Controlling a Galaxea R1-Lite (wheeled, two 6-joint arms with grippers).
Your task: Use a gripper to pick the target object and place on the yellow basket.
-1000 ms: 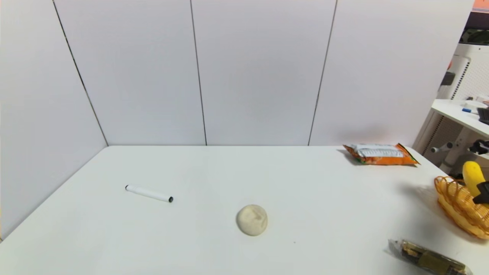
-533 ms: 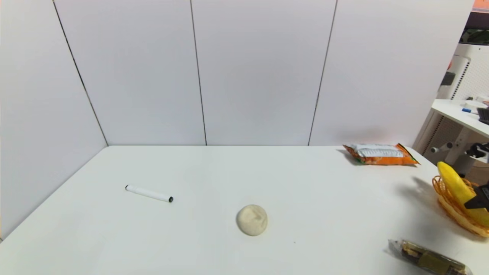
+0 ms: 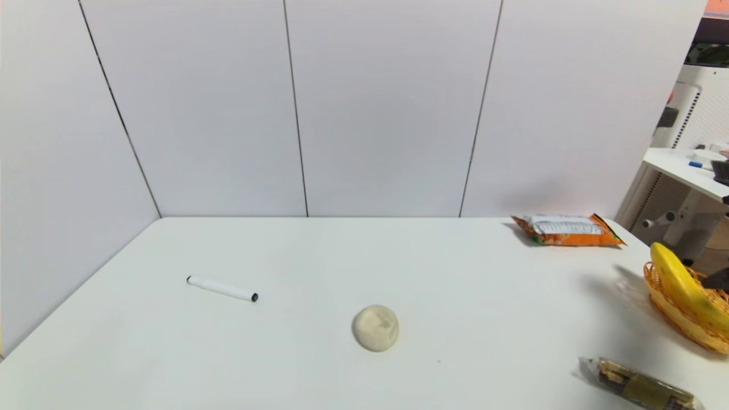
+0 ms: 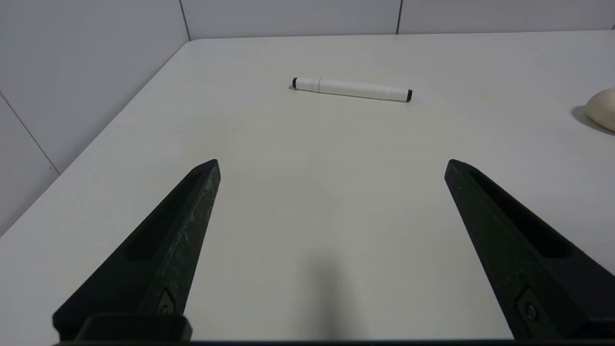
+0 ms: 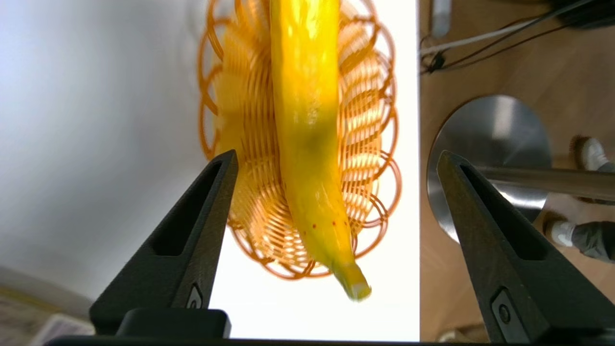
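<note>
The yellow banana (image 3: 686,287) (image 5: 307,139) lies lengthwise across the yellow-orange wicker basket (image 3: 678,319) (image 5: 370,96) at the table's right edge, both ends reaching past the looped rim. My right gripper (image 5: 336,161) hangs above it, open, its two black fingers well apart on either side and clear of the fruit. Only a dark tip of that gripper (image 3: 719,279) shows at the right border of the head view. My left gripper (image 4: 331,163) is open over bare table at the left, nothing between its fingers.
A white marker pen (image 3: 222,288) (image 4: 351,89) lies at the left, a beige bun-like lump (image 3: 375,327) mid-table. An orange snack packet (image 3: 566,230) sits at the back right, a dark wrapped packet (image 3: 638,387) at the front right. Beyond the table's right edge is floor with a round metal base (image 5: 490,144).
The right gripper has opened and let go of the banana, which tipped from upright to lying across the basket. The gripper has drawn back towards the right border.
</note>
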